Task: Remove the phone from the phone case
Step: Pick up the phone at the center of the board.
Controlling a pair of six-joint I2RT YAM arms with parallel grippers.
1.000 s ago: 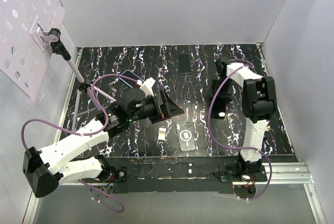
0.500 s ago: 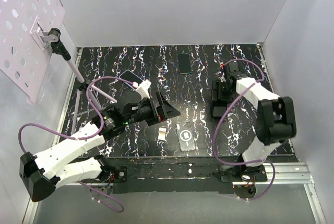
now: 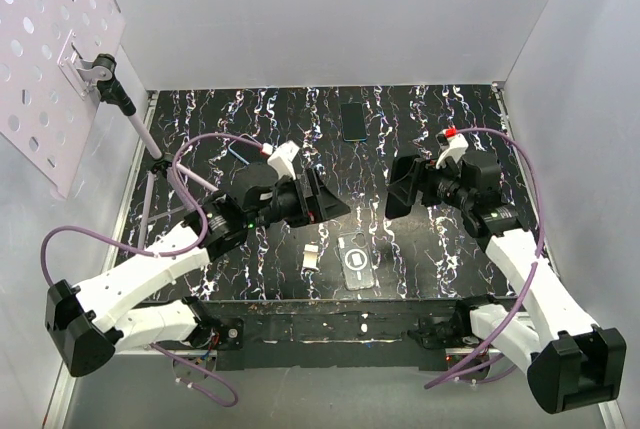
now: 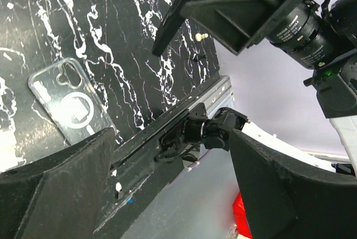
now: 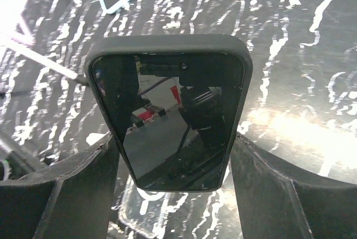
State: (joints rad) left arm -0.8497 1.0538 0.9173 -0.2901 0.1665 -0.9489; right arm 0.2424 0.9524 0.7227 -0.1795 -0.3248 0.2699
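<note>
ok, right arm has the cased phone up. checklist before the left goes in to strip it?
1. Right tool gripping the cased phone, off the table: ok.
2. Left tool open and empty: ok.
3. Left tool touching the phone: not ok, from above a gap shows between the tools.
4. Phone out of the dark case: not ok, the rim wraps the screen.
5. Clear case lying flat, apart from both tools: ok.
6. Grip firm enough for a pull: cannot tell.
</note>
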